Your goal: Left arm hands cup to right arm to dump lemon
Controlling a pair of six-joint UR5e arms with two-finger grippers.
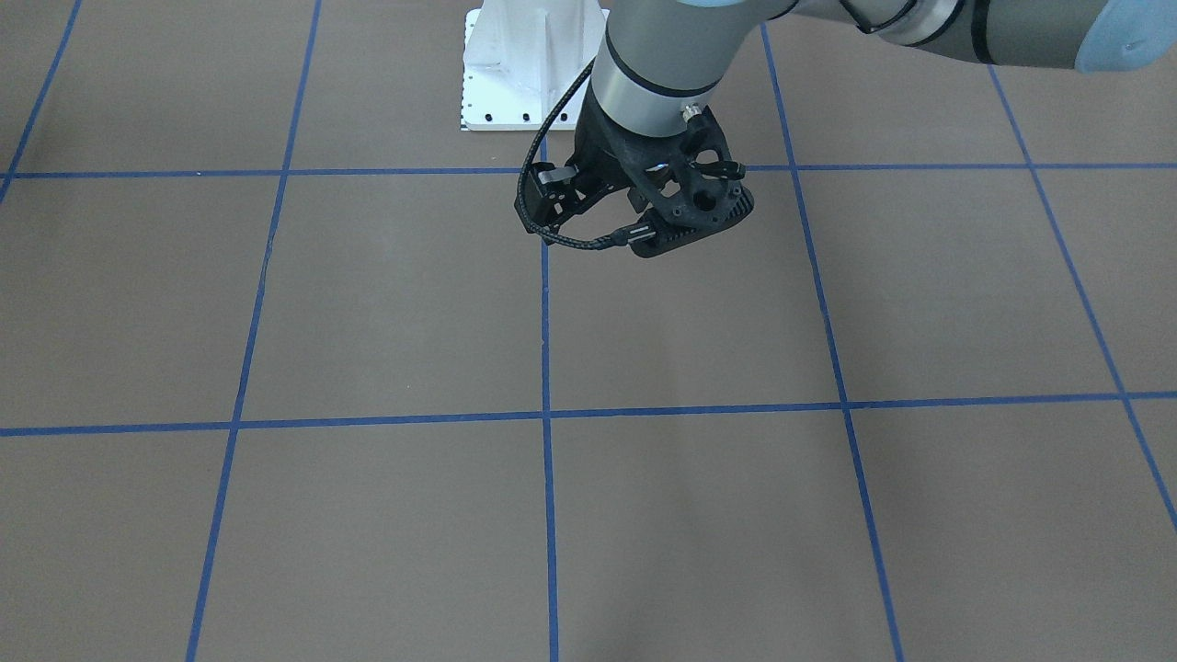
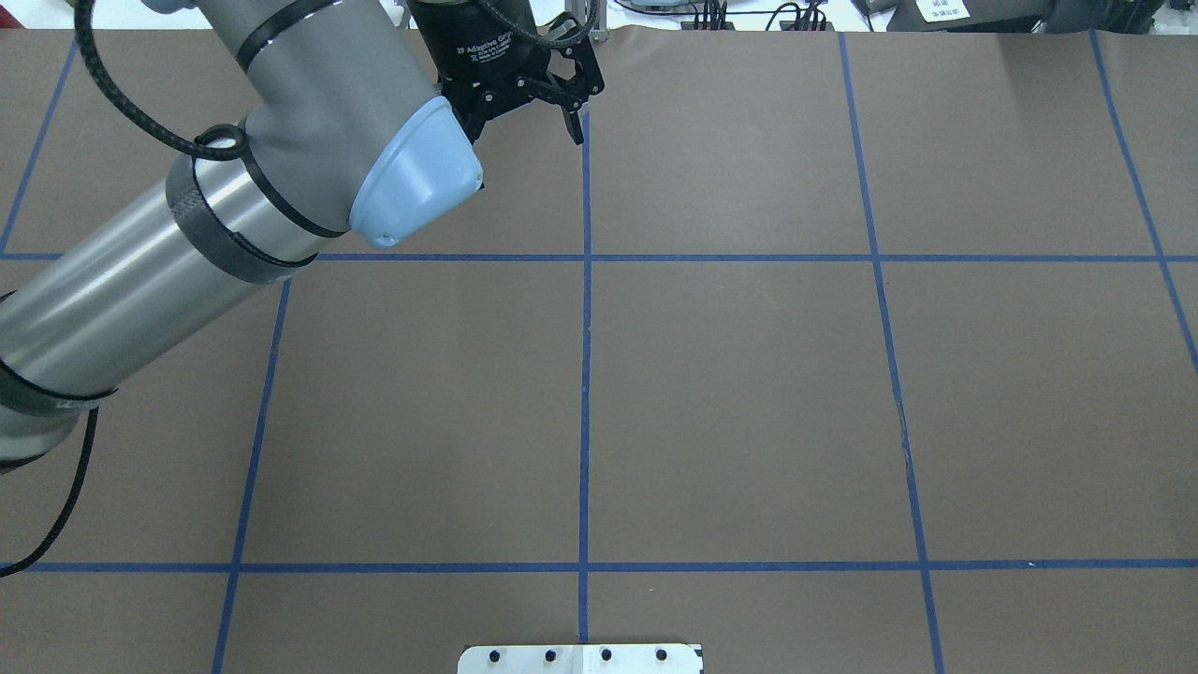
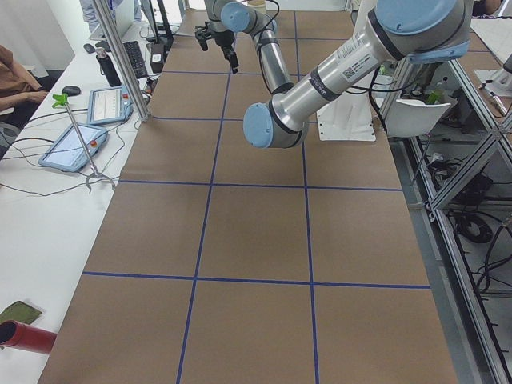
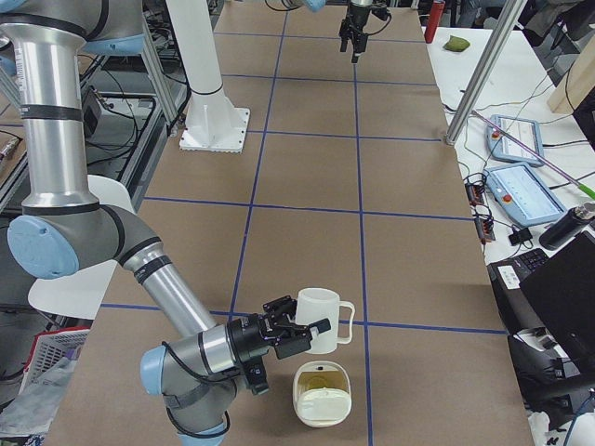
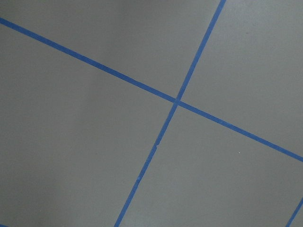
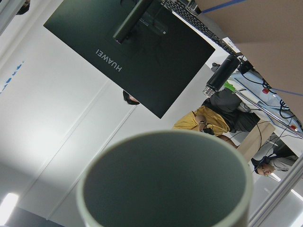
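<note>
cup (image 4: 321,316) touching R fingers (image 4: 296,333); L fingers (image 2: 571,117) spread, well apart from cup

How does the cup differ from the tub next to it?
The cup has a side handle; the tub shows none. The cup is up at the right hand; the tub rests on the table. The cup looks empty inside; the tub holds a yellowish piece. Both are cream-white.

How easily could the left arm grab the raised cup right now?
Probably not: the left gripper hangs open at one end of the table, while the cup is up at the right gripper at the opposite end.
</note>
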